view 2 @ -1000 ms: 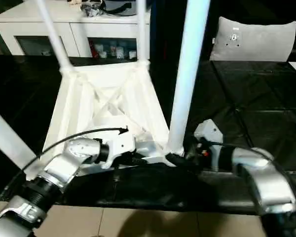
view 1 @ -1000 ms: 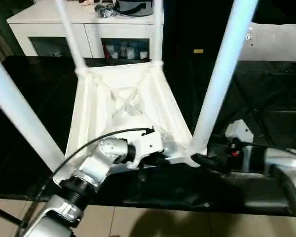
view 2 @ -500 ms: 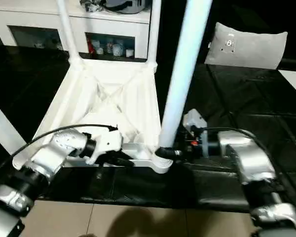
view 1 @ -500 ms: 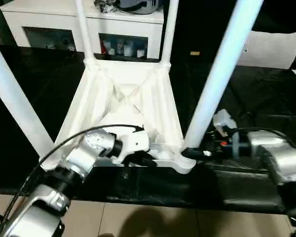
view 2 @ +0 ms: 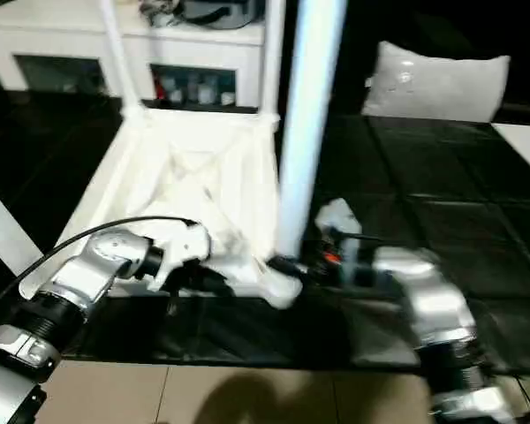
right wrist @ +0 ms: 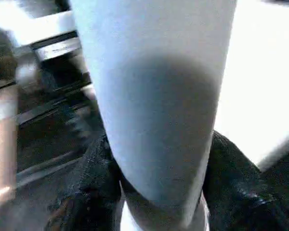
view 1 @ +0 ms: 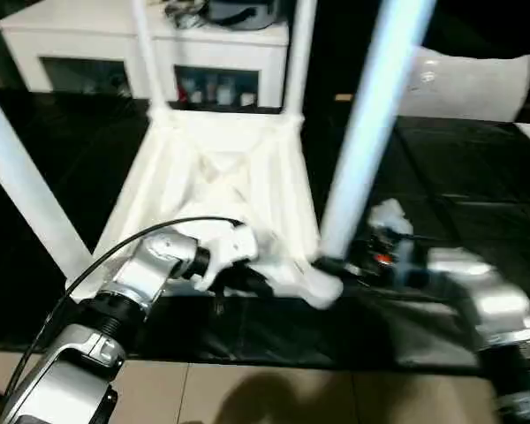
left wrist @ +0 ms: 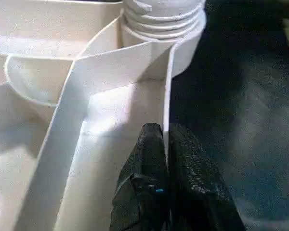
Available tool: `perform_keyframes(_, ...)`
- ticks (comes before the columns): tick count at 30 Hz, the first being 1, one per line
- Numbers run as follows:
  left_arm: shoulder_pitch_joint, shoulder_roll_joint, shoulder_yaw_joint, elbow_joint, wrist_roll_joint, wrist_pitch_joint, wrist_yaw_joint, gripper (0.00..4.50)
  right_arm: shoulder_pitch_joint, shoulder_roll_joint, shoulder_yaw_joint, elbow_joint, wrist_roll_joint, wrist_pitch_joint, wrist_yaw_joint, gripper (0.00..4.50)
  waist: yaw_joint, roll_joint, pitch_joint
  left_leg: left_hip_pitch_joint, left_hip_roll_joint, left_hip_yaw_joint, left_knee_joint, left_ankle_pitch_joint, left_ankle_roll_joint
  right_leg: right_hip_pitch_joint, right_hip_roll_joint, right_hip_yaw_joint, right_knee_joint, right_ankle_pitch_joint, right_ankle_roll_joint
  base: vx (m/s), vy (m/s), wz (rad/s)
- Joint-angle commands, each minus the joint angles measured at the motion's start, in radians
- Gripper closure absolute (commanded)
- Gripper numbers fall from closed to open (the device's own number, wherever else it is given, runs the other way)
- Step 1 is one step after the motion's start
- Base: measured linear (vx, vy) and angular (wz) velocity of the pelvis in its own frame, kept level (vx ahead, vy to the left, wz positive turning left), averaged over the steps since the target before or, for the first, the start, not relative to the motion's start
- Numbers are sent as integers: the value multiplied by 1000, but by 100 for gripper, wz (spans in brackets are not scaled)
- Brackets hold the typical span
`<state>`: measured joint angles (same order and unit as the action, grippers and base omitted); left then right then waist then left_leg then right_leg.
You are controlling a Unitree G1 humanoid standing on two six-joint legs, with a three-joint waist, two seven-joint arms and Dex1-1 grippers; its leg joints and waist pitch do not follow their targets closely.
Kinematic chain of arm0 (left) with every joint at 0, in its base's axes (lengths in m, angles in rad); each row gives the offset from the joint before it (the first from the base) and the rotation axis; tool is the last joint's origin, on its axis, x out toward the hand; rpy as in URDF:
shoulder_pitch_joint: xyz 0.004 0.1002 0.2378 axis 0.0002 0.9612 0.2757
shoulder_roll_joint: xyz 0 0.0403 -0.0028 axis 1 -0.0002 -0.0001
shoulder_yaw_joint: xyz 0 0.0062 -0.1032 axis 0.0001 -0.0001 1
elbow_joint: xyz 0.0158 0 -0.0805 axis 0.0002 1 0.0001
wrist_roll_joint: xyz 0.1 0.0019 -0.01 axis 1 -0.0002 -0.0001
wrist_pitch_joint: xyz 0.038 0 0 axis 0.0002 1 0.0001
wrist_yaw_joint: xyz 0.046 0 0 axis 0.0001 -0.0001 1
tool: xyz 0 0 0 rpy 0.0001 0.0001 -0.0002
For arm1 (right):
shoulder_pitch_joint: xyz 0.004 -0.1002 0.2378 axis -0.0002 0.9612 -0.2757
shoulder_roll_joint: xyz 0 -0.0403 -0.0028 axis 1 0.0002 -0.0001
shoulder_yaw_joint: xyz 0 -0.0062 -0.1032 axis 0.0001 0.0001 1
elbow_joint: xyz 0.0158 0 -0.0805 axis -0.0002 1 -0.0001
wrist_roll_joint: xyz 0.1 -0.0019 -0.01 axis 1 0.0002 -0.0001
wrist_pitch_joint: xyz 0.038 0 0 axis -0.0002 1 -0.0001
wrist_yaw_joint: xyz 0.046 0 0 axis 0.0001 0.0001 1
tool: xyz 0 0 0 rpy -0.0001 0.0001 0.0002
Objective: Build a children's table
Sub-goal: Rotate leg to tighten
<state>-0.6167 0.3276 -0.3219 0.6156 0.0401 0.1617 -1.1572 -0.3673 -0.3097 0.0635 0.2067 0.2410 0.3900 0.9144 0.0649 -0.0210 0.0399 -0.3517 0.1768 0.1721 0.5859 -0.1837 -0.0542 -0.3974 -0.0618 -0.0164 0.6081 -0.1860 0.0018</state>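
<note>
Left eye view: the tabletop (view 1: 225, 190) lies underside up on a black mat (view 1: 442, 177), legs up, its near rim along the mat's front edge; tan floor below, a white cabinet (view 1: 150, 53) behind. Leg tops are cut off. My left claw (left wrist: 164, 144) pinches the rim wall; my right claw (right wrist: 159, 192) clasps the near right leg (view 1: 367, 132). No writing readable.

Left claw (left wrist: 164, 144) is pinched tight, forearm angling in from the left. Right claw (right wrist: 159, 192) reaches level, fingers (right wrist: 236, 187) straddling a leg (right wrist: 154, 96).
</note>
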Motion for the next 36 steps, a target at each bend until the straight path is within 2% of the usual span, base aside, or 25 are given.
perform_keyframes(1,-6,-80,35,1,-15,72,165,450,1,90,66,11,-52,94,-161,255,-3,-2,-31,8,36,-34,-84,-425,-53,16,-80,19,-117,-691,-75,0,0,0)
perform_keyframes(2,-3,-125,56,-18,-5,117,268,450,4,178,36,7,-75,154,-326,257,-13,-2,-29,6,32,-39,-86,-441,-62,12,-78,14,-123,-735,-51,0,0,0)
perform_keyframes(4,-1,-142,64,-28,-2,130,306,450,5,212,26,8,-87,173,-390,257,-23,2,-33,6,30,-48,-88,-463,-61,16,-83,3,-131,-755,-31,0,0,0)
perform_keyframes(5,0,-168,72,-38,6,128,361,450,4,260,17,21,-118,185,-486,257,-19,30,-33,10,30,-52,-91,-480,-62,17,-84,0,-131,-732,-38,-17,62,-15)
perform_keyframes(7,-13,-212,92,-26,4,117,430,450,-3,292,49,50,-169,122,-550,257,-34,42,-32,8,37,-57,-106,-552,-57,29,-80,-23,-135,-624,-51,-12,68,-14)
perform_keyframes(8,-18,-224,97,-21,10,104,452,450,-7,321,57,65,-186,93,-589,257,-33,45,-35,23,36,-52,-102,-575,-50,19,-82,-23,-141,-590,-63,-2,74,-2)
perform_keyframes(9,-20,-227,98,-19,14,96,461,450,-11,343,54,72,-190,87,-616,257,-35,45,-35,23,33,-49,-102,-568,-44,20,-82,-23,-144,-577,-70,-2,74,-2)
perform_keyframes(10,-20,-227,98,-19,16,94,462,450,-12,352,51,74,-190,87,-626,202,-35,41,-36,13,29,-49,-106,-534,-29,29,-88,-24,-141,-567,-73,6,54,1)
perform_keyframes(11,-22,-230,92,-19,24,96,465,450,-15,371,36,71,-179,93,-639,202,-33,44,-36,11,30,-48,-108,-520,-23,30,-89,-21,-140,-560,-75,0,0,0)
perform_keyframes(12,-23,-230,81,-22,35,96,460,450,-15,384,27,59,-165,89,-634,189,-31,60,-37,14,33,-47,-108,-516,-23,24,-90,-16,-139,-530,-85,0,0,0)
perform_keyframes(14,-22,-224,57,-35,52,101,440,450,-2,376,28,21,-153,85,-607,158,-26,29,-39,7,36,-38,-109,-464,-6,29,-91,-10,-133,-469,-100,0,0,0)
perform_keyframes(15,-22,-223,53,-41,53,104,438,450,3,369,26,10,-150,86,-598,158,-21,36,-40,8,36,-38,-109,-449,-4,30,-93,-8,-128,-458,-105,0,0,0)
perform_keyframes(16,-20,-218,55,-46,51,108,438,450,11,349,26,-4,-142,81,-568,150,-18,32,-38,7,37,-35,-109,-432,1,29,-93,-6,-128,-455,-110,0,0,0)
perform_keyframes(18,-6,-196,53,-55,46,97,413,450,22,305,31,-13,-137,60,-507,130,-11,39,-42,8,38,-32,-107,-399,6,34,-94,-3,-124,-416,-118,0,0,0)
perform_keyframes(19,3,-185,49,-58,47,90,401,450,28,282,36,-15,-140,46,-481,118,-10,36,-42,7,39,-30,-107,-390,10,35,-93,-3,-123,-398,-122,0,0,0)
perform_keyframes(20,5,-177,43,-56,52,84,393,450,28,258,37,-16,-142,41,-461,108,-10,26,-41,-2,41,-28,-107,-355,23,43,-94,-4,-117,-380,-126,0,0,0)
perform_keyframes(22,11,-159,41,-58,50,60,362,450,25,207,23,-19,-125,31,-398,108,-5,30,-43,2,39,-24,-104,-335,29,41,-95,-4,-121,-400,-124,0,0,0)
perform_keyframes(24,22,-132,37,-56,45,16,317,450,23,122,-2,-14,-99,4,-285,99,-1,20,-45,2,42,-19,-100,-301,42,42,-95,-3,-119,-384,-130,0,0,0)
perform_keyframes(25,25,-120,34,-52,45,5,302,450,20,85,-12,-9,-87,-13,-232,91,0,21,-46,2,43,-19,-99,-297,47,43,-96,-3,-119,-385,-133,0,0,0)
perform_keyframes(27,29,-105,31,-46,39,-9,279,450,16,29,-23,-3,-70,-40,-148,70,4,23,-50,-2,42,-14,-92,-249,60,44,-94,-3,-113,-341,-149,0,0,0)
perform_keyframes(29,47,-72,18,-49,33,-49,223,450,16,-60,-23,-4,-45,-56,-14,62,7,17,-56,-11,39,-12,-83,-198,73,52,-91,-6,-104,-276,-164,0,0,0)
perform_keyframes(31,55,-61,12,-53,24,-70,189,450,14,-94,-12,5,-41,-74,47,46,10,24,-59,-18,38,-9,-74,-143,99,52,-90,-6,-91,-185,-189,0,0,0)
perform_keyframes(32,59,-53,13,-61,11,-78,160,450,8,-126,1,26,-46,-104,105,35,9,22,-59,-18,38,-6,-70,-131,113,52,-88,-10,-88,-153,-211,0,0,0)
perform_keyframes(33,58,-52,14,-59,9,-83,154,450,2,-136,4,41,-52,-119,120,35,8,17,-59,-18,38,-6,-69,-130,115,53,-87,-11,-88,-155,-215,0,0,0)
perform_keyframes(36,57,-25,-6,-62,3,-111,80,450,-30,-169,19,125,-57,-189,206,35,10,23,-57,-13,42,-5,-71,-142,110,49,-87,-14,-90,-201,-230,0,0,0)
